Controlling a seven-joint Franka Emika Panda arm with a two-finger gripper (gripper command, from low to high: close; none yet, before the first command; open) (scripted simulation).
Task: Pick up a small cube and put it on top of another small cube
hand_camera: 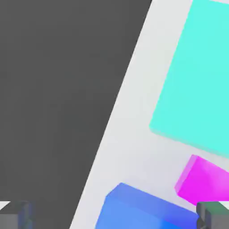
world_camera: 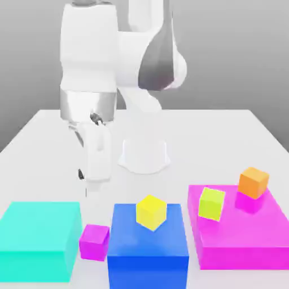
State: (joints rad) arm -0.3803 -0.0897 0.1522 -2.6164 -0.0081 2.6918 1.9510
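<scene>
Your arm's gripper (world_camera: pixel 97 183) hangs left of centre in the exterior view, above the tabletop (world_camera: pixel 45 132). Its jaws stand wide apart and hold nothing, as the hand view shows. The small cube (world_camera: pixel 94 242) lies low in the frame on the tabletop, between the cyan block (world_camera: pixel 36 237) and the blue block (world_camera: pixel 148 248), just beside both. A yellow cube (world_camera: pixel 151 212) sits tilted on the blue block. At lower right, the large magenta block (world_camera: pixel 242 237) carries a lime cube (world_camera: pixel 211 204) and an orange cube (world_camera: pixel 253 182)
</scene>
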